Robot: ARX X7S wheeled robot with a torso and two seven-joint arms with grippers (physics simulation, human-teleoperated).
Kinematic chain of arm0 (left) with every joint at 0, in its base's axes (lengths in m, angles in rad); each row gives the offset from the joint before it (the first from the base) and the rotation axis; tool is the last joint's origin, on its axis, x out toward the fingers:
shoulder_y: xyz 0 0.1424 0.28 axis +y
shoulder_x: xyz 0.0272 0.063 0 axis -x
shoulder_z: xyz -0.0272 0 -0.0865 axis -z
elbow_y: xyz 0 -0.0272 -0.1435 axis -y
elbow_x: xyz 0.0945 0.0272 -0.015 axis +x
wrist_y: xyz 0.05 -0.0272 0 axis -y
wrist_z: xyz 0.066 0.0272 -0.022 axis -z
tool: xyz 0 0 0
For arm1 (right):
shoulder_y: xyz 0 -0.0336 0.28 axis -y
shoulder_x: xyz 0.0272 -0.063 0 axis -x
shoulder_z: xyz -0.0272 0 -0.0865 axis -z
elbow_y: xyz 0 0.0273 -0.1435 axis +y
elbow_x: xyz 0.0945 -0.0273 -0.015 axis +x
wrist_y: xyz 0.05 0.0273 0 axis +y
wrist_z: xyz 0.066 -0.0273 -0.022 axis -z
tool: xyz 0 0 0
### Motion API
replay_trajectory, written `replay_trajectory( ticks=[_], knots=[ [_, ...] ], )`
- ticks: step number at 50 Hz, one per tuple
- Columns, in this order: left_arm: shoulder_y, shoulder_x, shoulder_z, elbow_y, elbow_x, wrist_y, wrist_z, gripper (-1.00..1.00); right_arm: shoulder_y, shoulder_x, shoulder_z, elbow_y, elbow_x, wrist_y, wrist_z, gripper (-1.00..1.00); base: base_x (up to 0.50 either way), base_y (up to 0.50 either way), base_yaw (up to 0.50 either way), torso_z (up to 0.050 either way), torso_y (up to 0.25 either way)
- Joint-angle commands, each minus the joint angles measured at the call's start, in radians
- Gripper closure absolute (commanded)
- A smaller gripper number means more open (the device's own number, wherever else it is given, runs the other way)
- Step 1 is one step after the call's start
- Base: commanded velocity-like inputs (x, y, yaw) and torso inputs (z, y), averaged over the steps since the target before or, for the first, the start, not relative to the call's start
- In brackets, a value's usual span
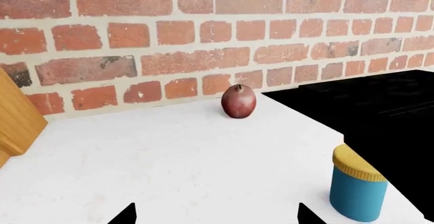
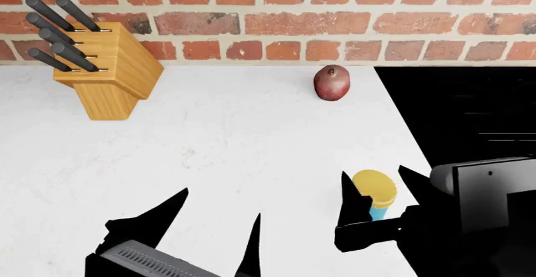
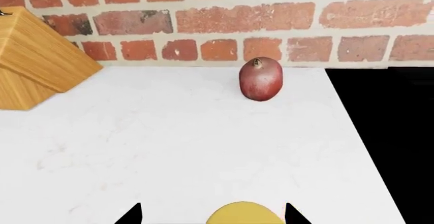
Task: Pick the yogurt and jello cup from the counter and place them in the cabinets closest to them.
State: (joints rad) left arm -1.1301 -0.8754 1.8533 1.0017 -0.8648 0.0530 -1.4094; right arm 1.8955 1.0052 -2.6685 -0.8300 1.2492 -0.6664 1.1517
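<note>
Of the yogurt and the jello cup, only one shows, the blue cup with the yellow lid. The white counter [image 2: 209, 145] fills most of the head view. Low over its front edge hangs my left gripper [image 2: 218, 211], open, with only bare counter between its fingertips [image 1: 217, 215]. My right gripper [image 2: 373, 178] is open too. Its fingers stand on either side of the blue cup, not closed on it. In the right wrist view the yellow lid [image 3: 244, 215] sits between the fingertips of the right gripper [image 3: 213, 215], nearer one finger. The blue cup [image 1: 357, 186] also shows in the left wrist view.
A reddish-brown round vegetable [image 2: 332, 82] lies by the brick wall [image 2: 268, 13]. A wooden knife block [image 2: 113, 73] with black handles stands at the back left. The black stovetop [image 2: 469, 114] borders the counter on the right, just beside the cup.
</note>
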Motion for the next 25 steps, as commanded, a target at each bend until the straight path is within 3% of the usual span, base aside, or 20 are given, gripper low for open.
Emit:
replay_trajectory(
  ticks=[1, 25],
  knots=[
    [0.001, 0.0, 0.003, -0.003, 0.002, 0.004, 0.001, -1.0, -0.02, -0.009, 0.015, 0.046, 0.051, -0.014, -0.035, -1.0, 0.0, 0.0, 0.0, 0.0, 0.0],
    [-0.01, 0.014, -0.004, 0.002, -0.018, -0.013, -0.008, -1.0, -0.097, -0.034, 0.045, 0.141, 0.129, -0.041, -0.104, -1.0, 0.0, 0.0, 0.0, 0.0, 0.0]
  ],
)
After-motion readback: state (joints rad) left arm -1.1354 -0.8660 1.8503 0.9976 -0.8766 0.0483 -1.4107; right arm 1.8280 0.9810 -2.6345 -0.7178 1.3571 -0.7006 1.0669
